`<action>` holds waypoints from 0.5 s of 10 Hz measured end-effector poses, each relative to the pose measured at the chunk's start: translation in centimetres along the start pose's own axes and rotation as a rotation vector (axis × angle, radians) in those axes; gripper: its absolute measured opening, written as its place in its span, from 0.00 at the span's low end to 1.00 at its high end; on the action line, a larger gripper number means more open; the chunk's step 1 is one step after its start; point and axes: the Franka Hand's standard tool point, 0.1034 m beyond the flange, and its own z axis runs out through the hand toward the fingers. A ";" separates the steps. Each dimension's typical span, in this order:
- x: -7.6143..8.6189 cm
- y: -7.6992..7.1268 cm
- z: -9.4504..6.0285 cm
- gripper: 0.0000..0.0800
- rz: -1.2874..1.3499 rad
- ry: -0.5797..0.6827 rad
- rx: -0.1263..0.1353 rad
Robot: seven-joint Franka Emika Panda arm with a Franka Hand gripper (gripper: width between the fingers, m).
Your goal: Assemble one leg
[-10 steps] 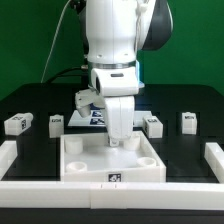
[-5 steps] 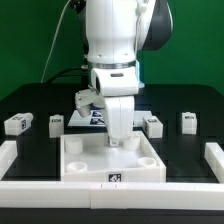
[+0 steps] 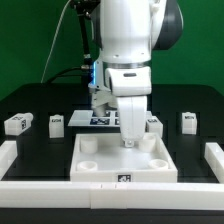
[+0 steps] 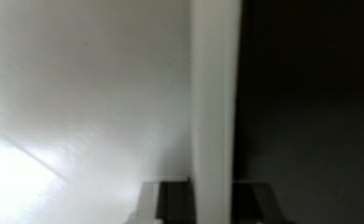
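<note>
Four small white legs with marker tags stand in a row behind the tray: two on the exterior view's left [image 3: 17, 124] [image 3: 57, 123] and two on its right [image 3: 153, 124] [image 3: 188, 121]. The large white tray [image 3: 125, 172] with round corner sockets lies at the front middle. My gripper [image 3: 128, 140] points straight down onto the tray's back wall and is shut on it. In the wrist view the gripper [image 4: 214, 200] has the tray's thin white wall [image 4: 214, 90] between its dark fingers. The gripper holds no leg.
The marker board [image 3: 92, 118] lies flat behind the tray, partly hidden by the arm. Low white walls edge the black table at the exterior view's left [image 3: 10, 155] and right [image 3: 213, 155].
The arm and the tray have shifted together toward the exterior view's right. The legs have not moved.
</note>
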 end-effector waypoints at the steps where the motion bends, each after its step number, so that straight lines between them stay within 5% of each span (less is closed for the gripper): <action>1: 1.1 0.3 0.0 0.07 0.025 0.005 -0.003; 5: 4.9 1.6 0.2 0.07 0.037 0.014 -0.013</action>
